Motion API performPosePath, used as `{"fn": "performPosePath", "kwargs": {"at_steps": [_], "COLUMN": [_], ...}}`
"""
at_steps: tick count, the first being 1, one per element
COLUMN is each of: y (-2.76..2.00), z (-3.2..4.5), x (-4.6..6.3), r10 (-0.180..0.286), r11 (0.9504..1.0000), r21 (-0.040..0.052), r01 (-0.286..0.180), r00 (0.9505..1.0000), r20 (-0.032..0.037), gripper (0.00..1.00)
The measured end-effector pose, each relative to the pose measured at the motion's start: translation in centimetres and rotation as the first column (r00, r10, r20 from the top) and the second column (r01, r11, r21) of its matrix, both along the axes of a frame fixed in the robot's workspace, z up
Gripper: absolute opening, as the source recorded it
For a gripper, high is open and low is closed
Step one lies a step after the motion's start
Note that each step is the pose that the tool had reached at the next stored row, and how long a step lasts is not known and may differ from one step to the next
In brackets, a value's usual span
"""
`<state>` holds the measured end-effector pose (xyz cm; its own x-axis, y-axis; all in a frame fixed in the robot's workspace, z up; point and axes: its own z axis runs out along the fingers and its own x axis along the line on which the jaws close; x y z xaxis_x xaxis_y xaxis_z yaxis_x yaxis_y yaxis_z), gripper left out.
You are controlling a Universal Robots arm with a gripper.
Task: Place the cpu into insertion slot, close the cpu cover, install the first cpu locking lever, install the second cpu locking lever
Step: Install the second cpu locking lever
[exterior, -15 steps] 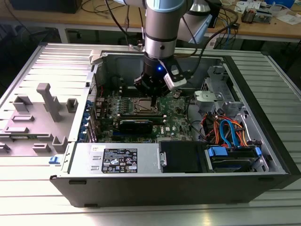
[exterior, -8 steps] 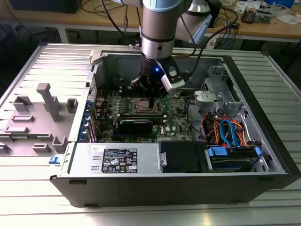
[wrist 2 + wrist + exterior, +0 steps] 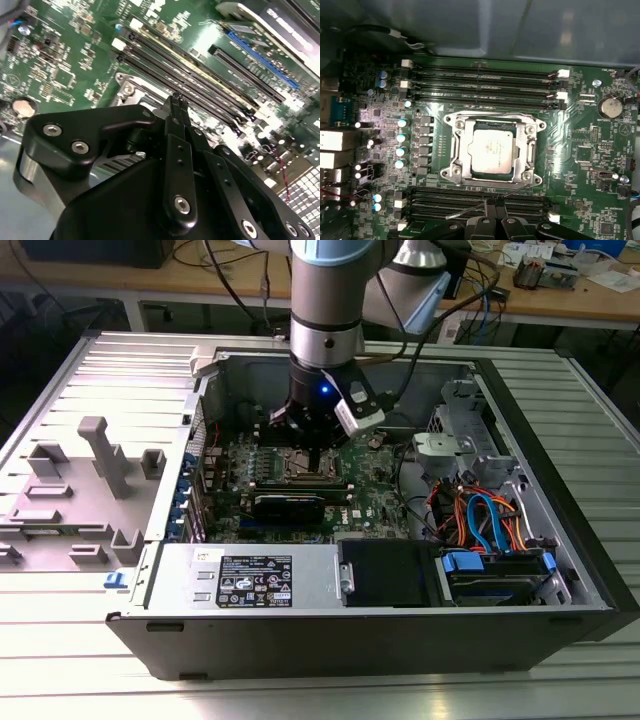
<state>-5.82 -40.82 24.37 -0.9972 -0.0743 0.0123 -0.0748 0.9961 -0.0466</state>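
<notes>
The small square cpu point(image 3: 491, 152) with its dull silver-grey top is lying flat in the square silver-rimmed insertion slot point(image 3: 454, 173) on the green motherboard point(image 3: 585, 135), and the thin silvery cpu cover point(image 3: 527, 145) is lying closed around it. The black gripper point(image 3: 178, 101) is hovering just beside the slot, over the long black memory slots point(image 3: 200, 82), its fingers point(image 3: 175, 117) pressed together on nothing.
</notes>
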Motion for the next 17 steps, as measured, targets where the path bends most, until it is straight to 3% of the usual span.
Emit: {"fn": "performPosePath", "kwargs": {"at_steps": [9,12,14,15,17], "y": [-0.33,-0.48,-0.78,-1.09,-1.49], "z": [0.00,0.05,0.11,0.11,0.12], "x": [-2.0,-2.1,-2.1,-2.1,-2.2], "r10": [0.026,0.029,0.029,0.029,0.029], "r11": [0.9996,0.9992,0.9983,0.9981,0.9981], "r21": [0.0059,0.0263,0.0499,0.0545,0.0548], "r01": [-0.026,-0.029,-0.029,-0.029,-0.029], "r00": [0.9996,0.9996,0.9996,0.9996,0.9996], "r20": [0.0002,0.0007,0.0015,0.0017,0.0016], "gripper": [0.11,0.11,0.11,0.11,0.11]}}
